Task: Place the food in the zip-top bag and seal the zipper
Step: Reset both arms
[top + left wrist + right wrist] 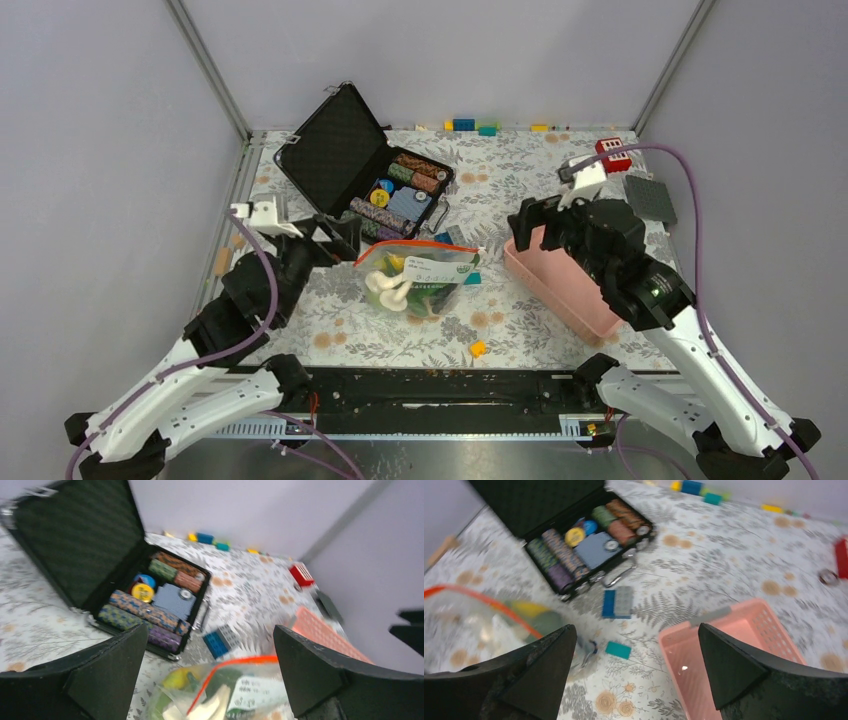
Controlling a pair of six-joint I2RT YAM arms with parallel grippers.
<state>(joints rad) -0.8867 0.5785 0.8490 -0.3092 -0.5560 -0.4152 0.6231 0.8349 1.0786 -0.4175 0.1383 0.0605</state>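
Black plastic forms the left gripper (338, 232), and its jaws are spread wide with nothing between them. From its wrist camera we see the two fingers (107, 667) framing the upper part of the zip-top bag (225, 690), which lies well below them; they do not touch it. In the top view this gripper is at about 10 o'clock from the bag, just beside the corner of its mouth.

We see the right gripper (535, 225) spread in the same way and also empty. It hangs over the far end of the pink basket (565, 290), at about 2 o'clock from the bag and apart from it.

The bag lies near the middle of the table (500, 170). The orange-red zipper (415, 245) runs along its far edge; we cannot tell if it is closed. Most of the food (400, 290) shows through the clear plastic, white, yellow and green pieces together. One small yellow piece (478, 349) lies outside on the table, at about 5 o'clock from the bag.

At 11 o'clock from the bag stands an open black case (335, 150) with poker chips (400, 190) in rows. A blue-and-grey brick (618, 602) lies between the case and the bag.
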